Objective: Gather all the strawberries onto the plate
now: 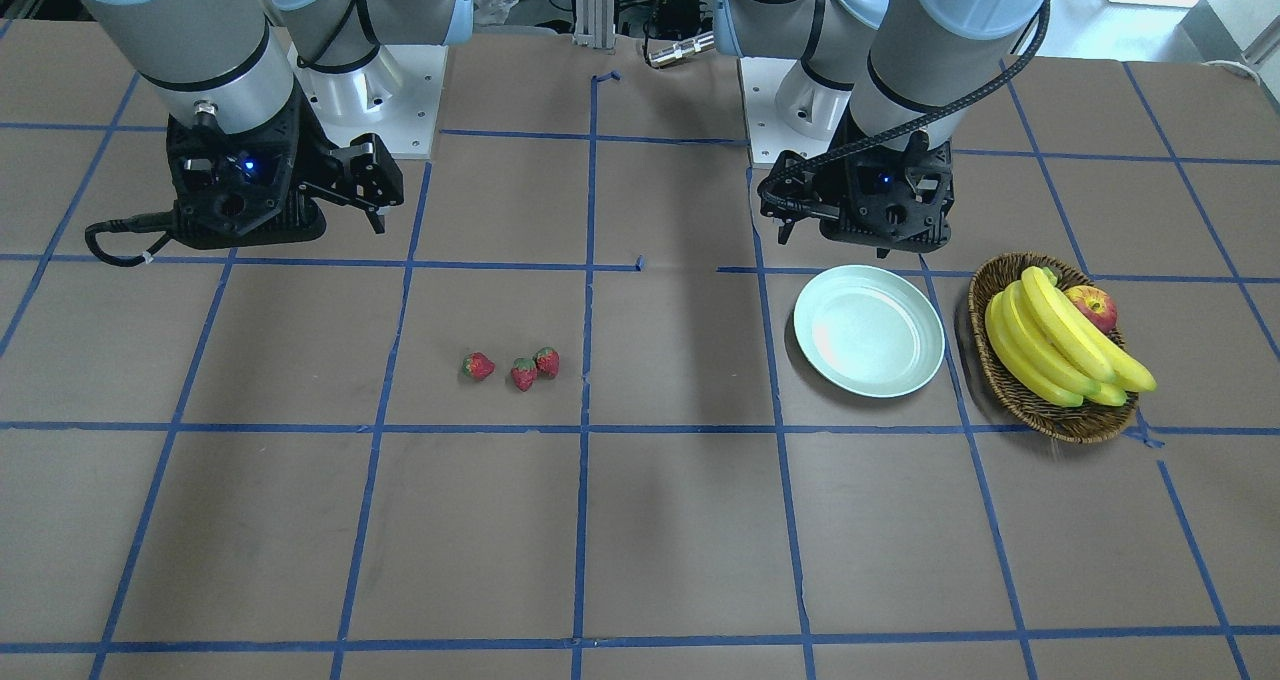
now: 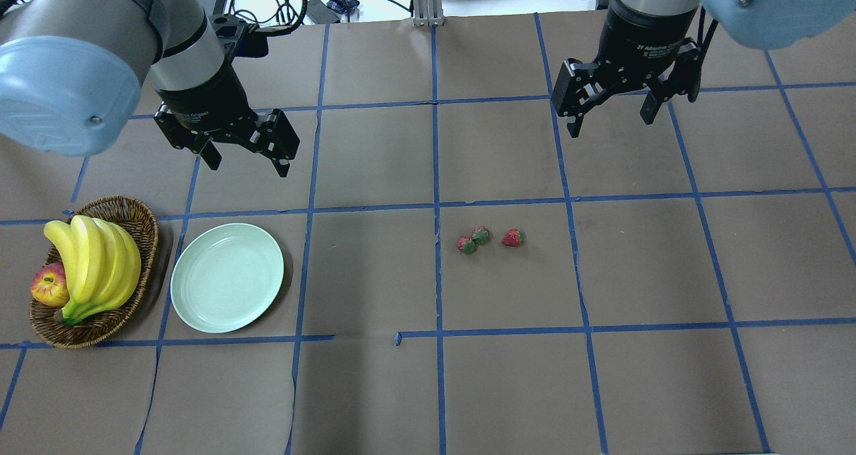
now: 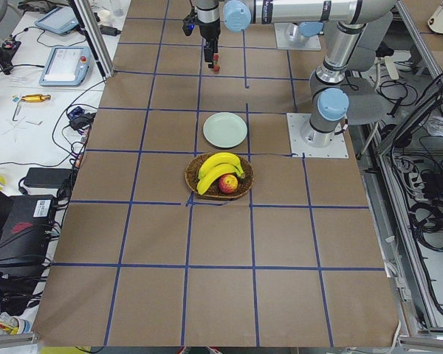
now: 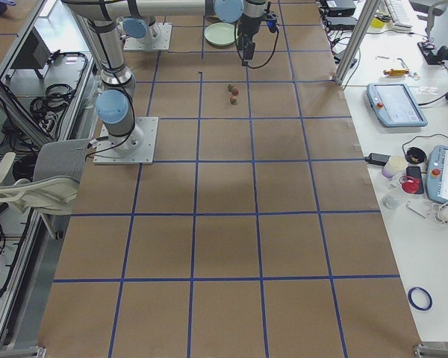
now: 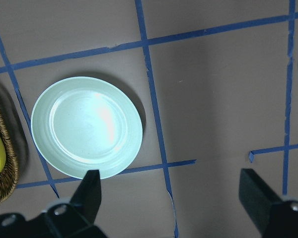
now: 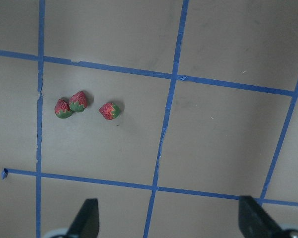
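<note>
Since none of the three small red strawberries with green leafy caps lies in the round, shallow, pale mint-green plate, I judge the task to be at its very start. They sit on the brown paper-covered table with its blue tape grid, well apart from the plate. The plate is bare and just beside the brown woven wicker basket of yellow bananas and a red-yellow apple.

My right gripper hangs above the table, jaws spread wide with nothing between them. My left gripper hovers near the plate, likewise spread and empty.

The fruit is on my right arm's side, so that arm should pick first. I would begin with the lone strawberry, which stands clear of the other two. Those two look to be touching, and jaws closing on one could knock its neighbour away. I should centre over the berry, descend straight, and close gently on the body rather than the cap, since it may roll.
</note>
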`<action>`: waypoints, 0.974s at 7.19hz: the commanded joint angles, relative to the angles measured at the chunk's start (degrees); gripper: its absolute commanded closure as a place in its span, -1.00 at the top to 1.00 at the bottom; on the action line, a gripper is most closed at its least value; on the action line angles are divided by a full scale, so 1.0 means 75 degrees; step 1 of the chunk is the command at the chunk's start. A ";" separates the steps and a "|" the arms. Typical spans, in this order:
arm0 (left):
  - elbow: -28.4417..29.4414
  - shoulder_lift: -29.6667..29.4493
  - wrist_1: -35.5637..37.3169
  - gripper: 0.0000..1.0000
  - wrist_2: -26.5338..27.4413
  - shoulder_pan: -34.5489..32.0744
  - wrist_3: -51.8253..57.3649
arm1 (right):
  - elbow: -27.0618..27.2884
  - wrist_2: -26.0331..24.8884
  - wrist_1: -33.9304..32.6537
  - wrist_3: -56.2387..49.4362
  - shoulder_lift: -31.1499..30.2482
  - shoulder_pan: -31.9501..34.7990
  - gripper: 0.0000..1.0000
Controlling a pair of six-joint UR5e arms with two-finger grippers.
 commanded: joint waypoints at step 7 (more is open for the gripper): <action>-0.0015 0.0000 0.0483 1.00 0.0080 0.0022 -0.0017 | 0.0064 -0.0022 0.0031 0.0012 0.0035 0.0016 1.00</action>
